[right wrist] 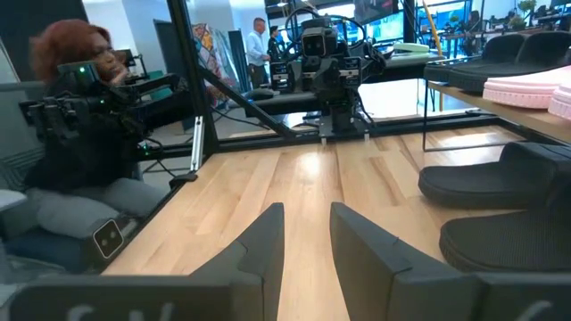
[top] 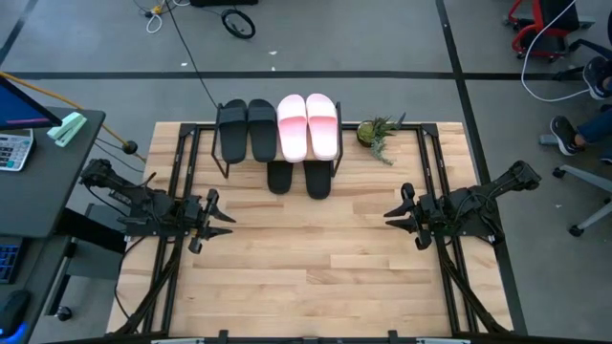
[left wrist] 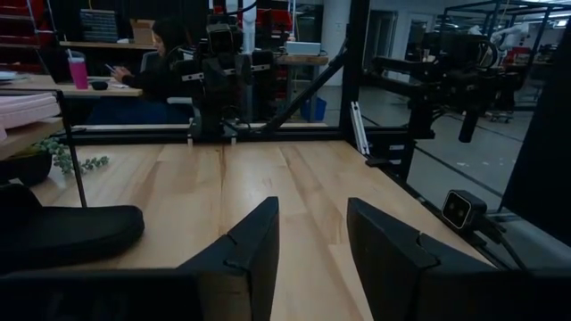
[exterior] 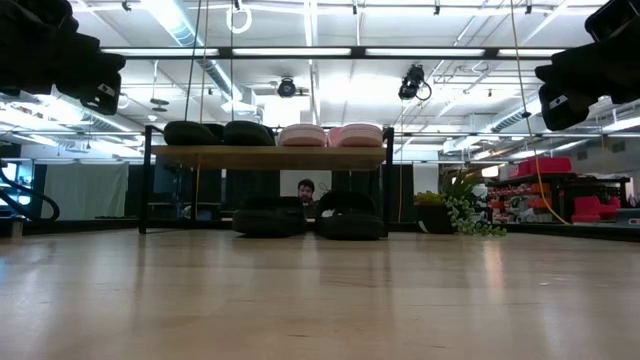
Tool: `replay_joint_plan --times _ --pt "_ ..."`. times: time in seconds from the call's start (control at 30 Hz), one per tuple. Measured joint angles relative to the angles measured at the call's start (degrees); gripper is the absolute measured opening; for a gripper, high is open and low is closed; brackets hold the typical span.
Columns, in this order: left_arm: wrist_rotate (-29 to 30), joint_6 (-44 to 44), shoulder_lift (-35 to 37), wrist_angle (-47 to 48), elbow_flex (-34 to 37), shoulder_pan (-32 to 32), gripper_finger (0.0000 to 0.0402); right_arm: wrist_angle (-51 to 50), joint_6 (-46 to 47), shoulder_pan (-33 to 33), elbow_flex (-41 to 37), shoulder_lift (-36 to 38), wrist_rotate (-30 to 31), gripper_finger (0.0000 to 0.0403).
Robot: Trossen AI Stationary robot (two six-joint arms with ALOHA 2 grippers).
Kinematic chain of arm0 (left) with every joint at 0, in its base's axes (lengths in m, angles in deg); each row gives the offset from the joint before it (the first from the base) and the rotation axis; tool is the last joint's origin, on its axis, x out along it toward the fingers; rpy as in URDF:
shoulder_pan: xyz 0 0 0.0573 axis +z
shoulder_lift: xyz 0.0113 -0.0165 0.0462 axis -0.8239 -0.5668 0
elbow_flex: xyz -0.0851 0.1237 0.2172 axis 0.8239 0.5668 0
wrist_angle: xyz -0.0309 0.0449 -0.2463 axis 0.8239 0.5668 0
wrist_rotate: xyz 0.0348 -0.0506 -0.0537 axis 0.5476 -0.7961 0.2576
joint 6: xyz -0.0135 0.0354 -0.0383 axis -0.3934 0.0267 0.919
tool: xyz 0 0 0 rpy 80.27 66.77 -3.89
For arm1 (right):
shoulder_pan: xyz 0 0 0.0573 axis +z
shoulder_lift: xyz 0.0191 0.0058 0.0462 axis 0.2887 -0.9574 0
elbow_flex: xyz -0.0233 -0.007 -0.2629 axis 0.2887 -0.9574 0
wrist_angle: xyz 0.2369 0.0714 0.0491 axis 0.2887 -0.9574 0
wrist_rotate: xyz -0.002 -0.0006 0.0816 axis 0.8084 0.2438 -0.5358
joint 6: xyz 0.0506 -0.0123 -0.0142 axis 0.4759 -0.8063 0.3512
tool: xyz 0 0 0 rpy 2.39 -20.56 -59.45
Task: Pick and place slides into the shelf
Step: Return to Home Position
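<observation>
The shelf (top: 279, 153) stands at the table's far edge. On its wooden top board lie two black slides (top: 247, 128) and two pink slides (top: 308, 125), side by side. Two more black slides (top: 298, 178) rest on the tabletop beneath the board, their toes sticking out toward the near side; the low view shows these black slides (exterior: 308, 217) under the board. My left gripper (top: 218, 220) waits open at the table's left side, my right gripper (top: 397, 212) open at the right side, both held above the table and facing each other.
A small potted plant (top: 377, 134) stands right of the shelf at the far edge. The wide bare tabletop (top: 306, 258) stretches between the two arms. People sit in the room beyond the table. A desk with a calculator (top: 13, 149) lies left of the table.
</observation>
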Motion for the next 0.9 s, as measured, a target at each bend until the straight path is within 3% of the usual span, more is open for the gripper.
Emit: replay_joint_plan --times 0.47,0.9 --pt "0.0 0.0 0.0 0.0 0.02 0.01 0.0154 0.0 0.0 0.02 0.0 0.0 0.0 0.0099" --pt "-0.02 0.02 0.0 0.0 0.02 0.01 0.0137 0.01 0.0 0.02 0.0 0.0 0.0 0.0099"
